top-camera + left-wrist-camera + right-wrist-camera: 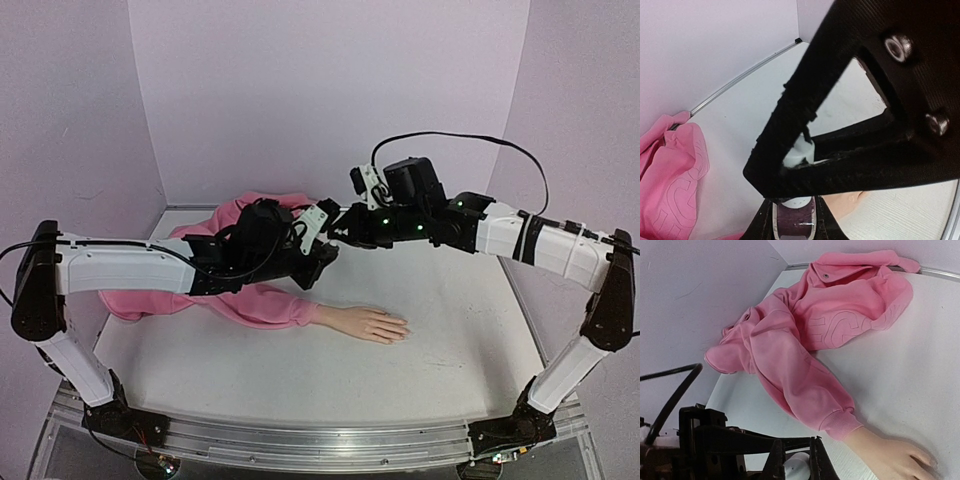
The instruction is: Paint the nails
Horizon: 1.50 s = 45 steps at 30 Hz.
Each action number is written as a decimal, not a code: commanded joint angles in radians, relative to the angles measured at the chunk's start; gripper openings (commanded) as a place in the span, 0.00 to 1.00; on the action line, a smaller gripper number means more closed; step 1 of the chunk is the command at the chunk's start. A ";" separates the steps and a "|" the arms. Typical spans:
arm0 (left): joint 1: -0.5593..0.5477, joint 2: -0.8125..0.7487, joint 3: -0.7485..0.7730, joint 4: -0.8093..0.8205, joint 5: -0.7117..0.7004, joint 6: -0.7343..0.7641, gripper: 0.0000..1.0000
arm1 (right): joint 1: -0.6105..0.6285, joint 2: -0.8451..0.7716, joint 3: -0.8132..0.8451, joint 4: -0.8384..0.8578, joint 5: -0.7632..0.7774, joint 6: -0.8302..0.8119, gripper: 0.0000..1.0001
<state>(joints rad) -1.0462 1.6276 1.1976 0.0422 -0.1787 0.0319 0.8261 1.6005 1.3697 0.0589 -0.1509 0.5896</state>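
Both grippers meet in mid-air over the table (470,330).

- Left gripper (795,226): closed on a small dark polish bottle (794,220), cap end facing the other arm.
- Right gripper (796,461): pinched narrow on the bottle's white cap (801,150).
- It looks like the uncapping step. I can't tell whether the thread is loose.

Mannequin hand (372,324): flat on the table, below the joined grippers and on their near side, toward the arm bases, well apart from both. The nails (402,328) sit at the finger ends, too small to call bare or lacquered. The pink sweatshirt (840,325) is bunched under and behind the left gripper, its cuff at the wrist.

Possible trouble from here:
- The fingers of both grippers crowd the bottle neck, so a twist may make them foul each other.
- The bottle might spin in the left grip instead of the cap turning.
- If the cap is pulled off-axis, the brush scrapes the neck and could drip on the table or sleeve.
- An open bottle tipped over the sweatshirt would spill onto it.
- The descent to the nails is long, so a loaded brush may drip on the skin.
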 commanded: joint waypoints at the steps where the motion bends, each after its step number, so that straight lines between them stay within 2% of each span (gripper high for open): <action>1: 0.030 -0.078 0.020 0.059 0.275 -0.006 0.00 | -0.033 -0.042 -0.058 0.120 -0.178 -0.072 0.00; 3: 0.090 -0.101 0.015 0.059 0.579 -0.022 0.00 | -0.054 -0.044 -0.068 0.136 -0.406 -0.204 0.00; 6: 0.185 -0.114 0.034 0.061 1.073 -0.075 0.00 | -0.056 -0.049 -0.099 0.127 -0.937 -0.435 0.00; 7: 0.210 -0.110 0.045 0.061 1.211 -0.087 0.00 | -0.057 -0.056 -0.110 0.119 -1.021 -0.467 0.00; 9: 0.251 -0.091 0.069 0.062 1.370 -0.136 0.00 | -0.059 -0.060 -0.117 0.101 -1.078 -0.486 0.00; 11: 0.268 -0.075 0.085 0.062 1.412 -0.166 0.00 | -0.059 -0.048 -0.105 0.091 -1.082 -0.473 0.00; 13: 0.269 -0.088 0.060 0.062 1.331 -0.150 0.00 | -0.059 -0.050 -0.098 0.085 -1.025 -0.469 0.00; 15: 0.265 -0.113 0.030 0.062 1.192 -0.117 0.00 | -0.061 -0.072 -0.097 0.080 -0.876 -0.454 0.00; 16: 0.262 -0.122 0.018 0.061 1.115 -0.107 0.00 | -0.061 -0.083 -0.096 0.079 -0.802 -0.440 0.09; 17: 0.258 -0.134 0.007 0.061 0.978 -0.101 0.00 | -0.061 -0.091 -0.088 0.078 -0.724 -0.404 0.29; 19: 0.241 -0.164 -0.022 0.061 0.804 -0.066 0.00 | -0.062 -0.114 -0.083 0.071 -0.516 -0.346 0.58; 20: 0.220 -0.182 -0.040 0.061 0.683 -0.039 0.00 | -0.062 -0.122 -0.078 0.055 -0.455 -0.323 0.68; 23: 0.132 -0.191 -0.068 0.057 0.367 0.095 0.00 | -0.061 -0.137 -0.067 0.017 -0.379 -0.270 0.81; 24: 0.100 -0.182 -0.066 0.056 0.283 0.117 0.00 | -0.061 -0.140 -0.062 0.008 -0.359 -0.249 0.82; 27: 0.074 -0.160 -0.055 0.056 0.159 0.129 0.00 | -0.061 -0.147 -0.054 -0.013 -0.242 -0.166 0.81; 30: 0.063 -0.134 -0.039 0.054 0.094 0.131 0.00 | -0.059 -0.147 -0.051 -0.018 -0.139 -0.082 0.70; 32: 0.058 -0.120 -0.031 0.053 0.098 0.132 0.00 | -0.052 -0.130 -0.033 -0.002 -0.163 -0.088 0.65; 37: 0.050 -0.097 -0.013 0.053 0.103 0.124 0.00 | -0.015 -0.063 0.017 -0.024 -0.102 -0.056 0.51; 43: 0.045 -0.081 -0.001 0.051 0.106 0.111 0.00 | 0.016 -0.016 0.067 -0.024 -0.078 -0.066 0.50; 45: 0.043 -0.080 0.002 0.051 0.107 0.107 0.00 | 0.019 -0.005 0.071 -0.024 -0.074 -0.064 0.45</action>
<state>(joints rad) -0.9962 1.5475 1.1393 0.0433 -0.0559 0.1410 0.8333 1.5780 1.3888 0.0261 -0.2569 0.5175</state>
